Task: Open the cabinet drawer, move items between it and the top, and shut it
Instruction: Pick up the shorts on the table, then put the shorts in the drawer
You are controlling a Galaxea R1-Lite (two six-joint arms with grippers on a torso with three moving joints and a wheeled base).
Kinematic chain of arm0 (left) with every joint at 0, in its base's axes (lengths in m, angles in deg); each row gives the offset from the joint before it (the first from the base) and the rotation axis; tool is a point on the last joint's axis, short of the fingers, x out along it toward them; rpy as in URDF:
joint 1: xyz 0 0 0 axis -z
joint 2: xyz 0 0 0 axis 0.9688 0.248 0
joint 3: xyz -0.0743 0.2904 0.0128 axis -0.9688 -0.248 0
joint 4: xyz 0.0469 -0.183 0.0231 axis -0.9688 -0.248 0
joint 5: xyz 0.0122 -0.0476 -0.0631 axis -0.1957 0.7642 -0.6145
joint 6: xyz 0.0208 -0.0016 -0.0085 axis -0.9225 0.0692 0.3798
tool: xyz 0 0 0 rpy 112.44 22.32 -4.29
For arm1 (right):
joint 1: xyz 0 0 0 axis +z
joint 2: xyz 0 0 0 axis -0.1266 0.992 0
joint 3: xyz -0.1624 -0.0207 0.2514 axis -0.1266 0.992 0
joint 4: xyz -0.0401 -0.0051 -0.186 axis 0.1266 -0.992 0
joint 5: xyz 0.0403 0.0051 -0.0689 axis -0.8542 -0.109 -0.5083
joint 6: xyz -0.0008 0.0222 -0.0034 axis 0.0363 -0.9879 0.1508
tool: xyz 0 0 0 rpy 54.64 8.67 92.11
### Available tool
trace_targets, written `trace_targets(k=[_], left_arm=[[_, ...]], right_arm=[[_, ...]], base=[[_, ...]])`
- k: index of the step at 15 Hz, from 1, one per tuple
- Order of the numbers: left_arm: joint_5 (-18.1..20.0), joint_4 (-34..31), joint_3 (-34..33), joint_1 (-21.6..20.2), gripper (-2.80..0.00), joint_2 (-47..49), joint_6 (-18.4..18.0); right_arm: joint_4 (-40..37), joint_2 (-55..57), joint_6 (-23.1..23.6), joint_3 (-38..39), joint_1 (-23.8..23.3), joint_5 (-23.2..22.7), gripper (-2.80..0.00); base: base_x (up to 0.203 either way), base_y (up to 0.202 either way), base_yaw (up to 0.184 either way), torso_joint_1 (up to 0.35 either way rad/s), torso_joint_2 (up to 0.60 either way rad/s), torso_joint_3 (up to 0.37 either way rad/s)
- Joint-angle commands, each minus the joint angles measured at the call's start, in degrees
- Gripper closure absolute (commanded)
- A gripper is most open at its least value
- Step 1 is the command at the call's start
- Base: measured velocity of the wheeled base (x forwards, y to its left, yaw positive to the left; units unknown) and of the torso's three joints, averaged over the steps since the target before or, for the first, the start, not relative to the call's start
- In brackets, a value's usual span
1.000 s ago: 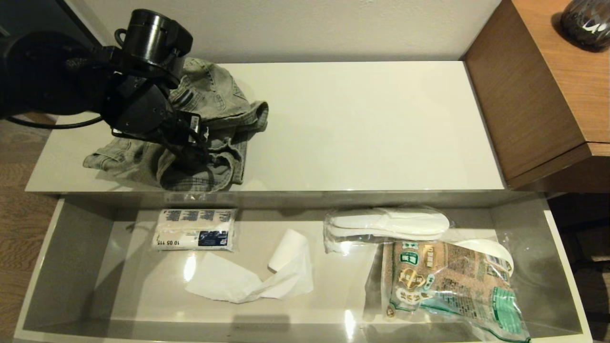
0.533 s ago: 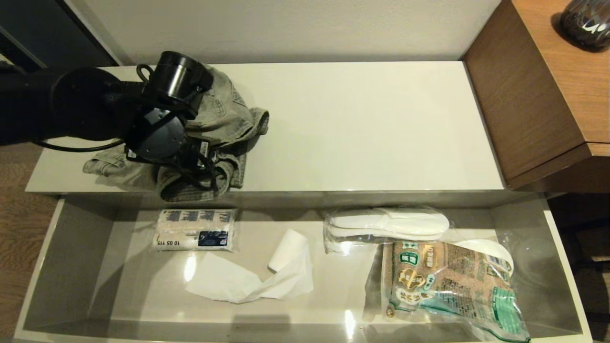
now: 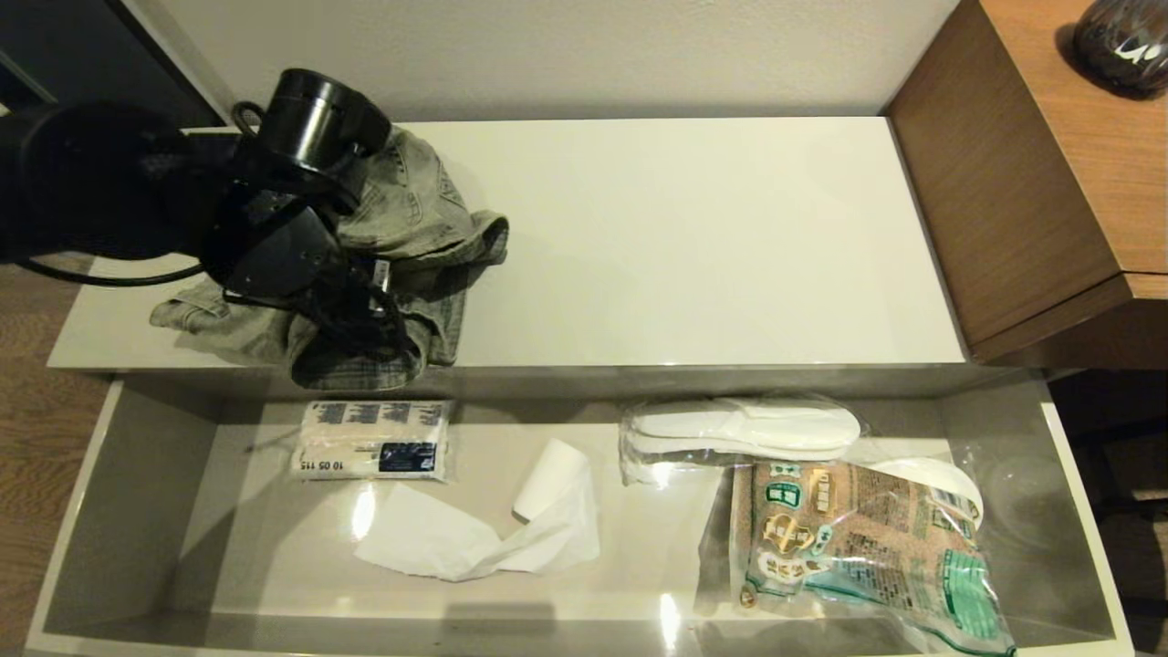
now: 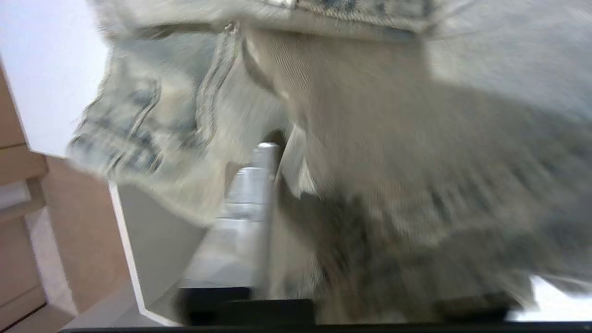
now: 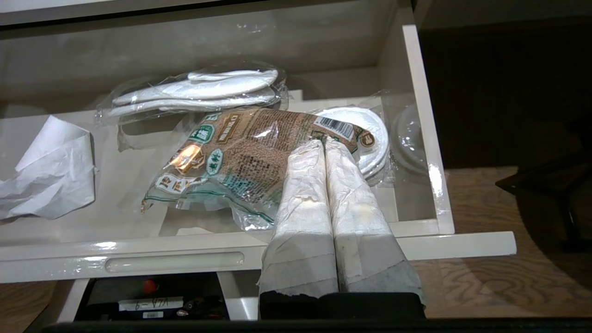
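Observation:
The washed grey-green denim garment (image 3: 429, 210) lies bunched on the left part of the cream-white top (image 3: 693, 237). One fold of it hangs over the top's front edge, above the open drawer (image 3: 128, 474). My left gripper (image 3: 363, 324) is sunk into that fold and shut on the denim (image 4: 393, 138); only one silver finger (image 4: 252, 185) shows beside the cloth. The white paper roll (image 3: 547, 479) with its trailing sheet rests on the drawer floor near the middle. My right gripper (image 5: 323, 141) hangs shut and empty over the drawer's front right, out of the head view.
In the drawer lie a printed tissue pack (image 3: 372, 440) at the left, white slippers in clear plastic (image 3: 744, 429), and a green-and-brown packet (image 3: 849, 538) at the right. A brown wood-grain desk (image 3: 1031, 182) with a dark vase (image 3: 1122, 41) borders the top's right end.
My left gripper has dragged the denim garment a little left and toward the top's front edge, so its front fold now overhangs the drawer. Nothing in the drawer has moved.

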Motion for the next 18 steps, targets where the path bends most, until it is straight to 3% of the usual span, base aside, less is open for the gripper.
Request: trace_targets(k=[1, 6, 11, 16, 18], left_arm=[[-0.25, -0.37, -3.28, 1.56, 0.00, -7.85, -0.04], [-0.16, -5.43, -14.94, 2.11, 0.00, -25.40, -0.43], [1.80, -14.99, -28.67, 2.07, 0.00, -42.28, -1.29], [4.62, -21.61, -46.31, 1.89, 0.00, -60.63, -11.95], [5.07, -22.66, -52.82, 1.38, 0.00, -64.34, -13.68]], right_arm=[[0.01, 0.08, -0.02, 0.09, 0.00, 0.00, 0.00], [0.01, 0.08, -0.02, 0.07, 0.00, 0.00, 0.00], [0.07, 0.08, -0.02, 0.06, 0.00, 0.00, 0.00], [0.01, 0.08, -0.02, 0.09, 0.00, 0.00, 0.00], [0.08, 0.08, -0.02, 0.08, 0.00, 0.00, 0.00]], base=[[0.000, 0.000, 0.000, 0.000, 0.00, 0.000], [0.000, 0.000, 0.000, 0.000, 0.00, 0.000], [0.000, 0.000, 0.000, 0.000, 0.00, 0.000], [0.000, 0.000, 0.000, 0.000, 0.00, 0.000], [0.000, 0.000, 0.000, 0.000, 0.00, 0.000]])
